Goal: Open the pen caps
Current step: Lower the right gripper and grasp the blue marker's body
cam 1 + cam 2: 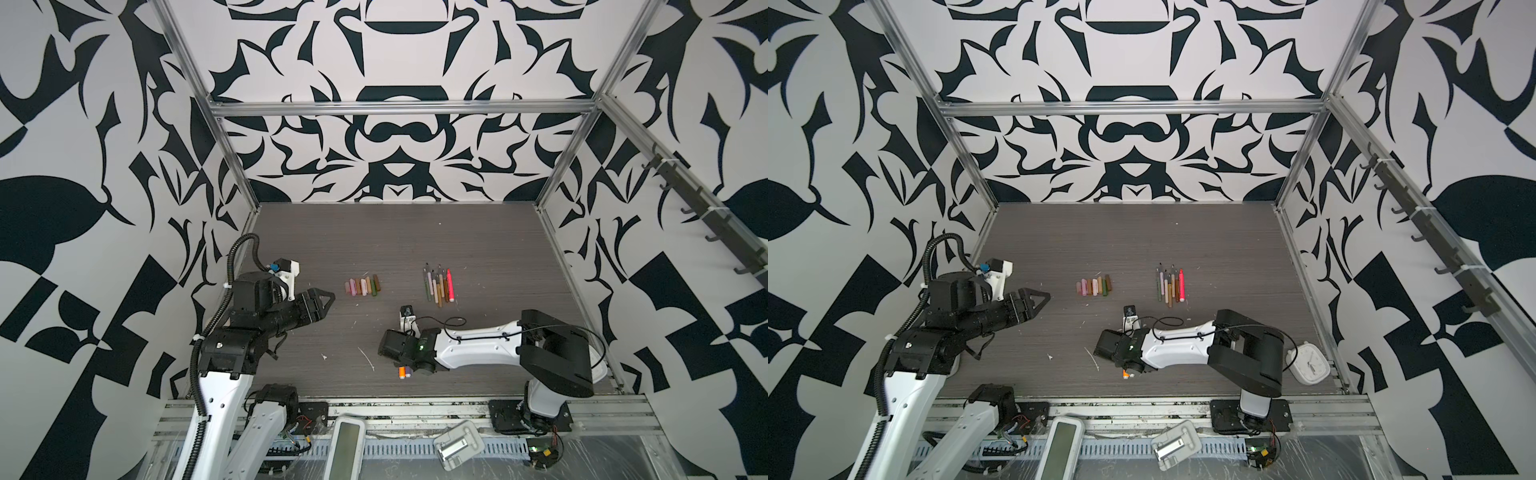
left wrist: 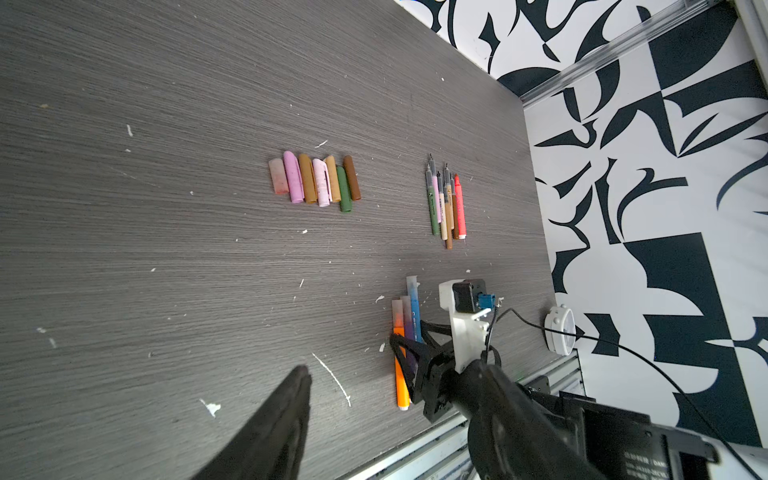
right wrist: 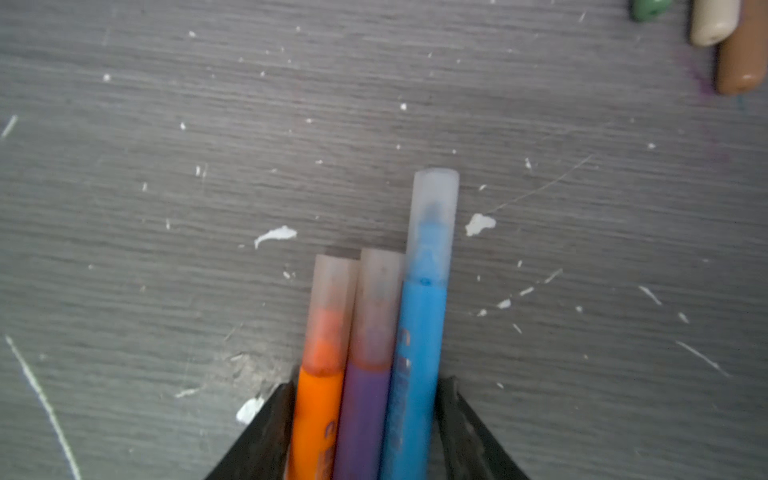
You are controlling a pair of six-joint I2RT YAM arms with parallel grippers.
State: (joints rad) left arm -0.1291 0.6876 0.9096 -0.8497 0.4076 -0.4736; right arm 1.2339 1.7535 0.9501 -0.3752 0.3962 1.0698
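Three capped pens, orange (image 3: 320, 415), purple (image 3: 365, 415) and blue (image 3: 415, 365), lie side by side near the table's front, each with a pale translucent cap (image 3: 434, 216). My right gripper (image 3: 365, 386) has a finger against each outer pen, and it is closing on all three. Both top views show only their tail ends (image 1: 403, 371) (image 1: 1125, 374) under the wrist. A row of loose pen caps (image 1: 363, 286) (image 2: 316, 180) lies mid-table, with a bunch of uncapped pens (image 1: 438, 284) (image 2: 446, 203) to its right. My left gripper (image 1: 328, 299) hangs open and empty, left of the caps.
A white clock (image 1: 1306, 365) stands at the table's front right corner, behind the right arm. Two pale devices (image 1: 347, 444) (image 1: 455, 444) lie on the front rail. White flecks and a scratch (image 2: 332, 378) mark the grey table (image 1: 415, 232).
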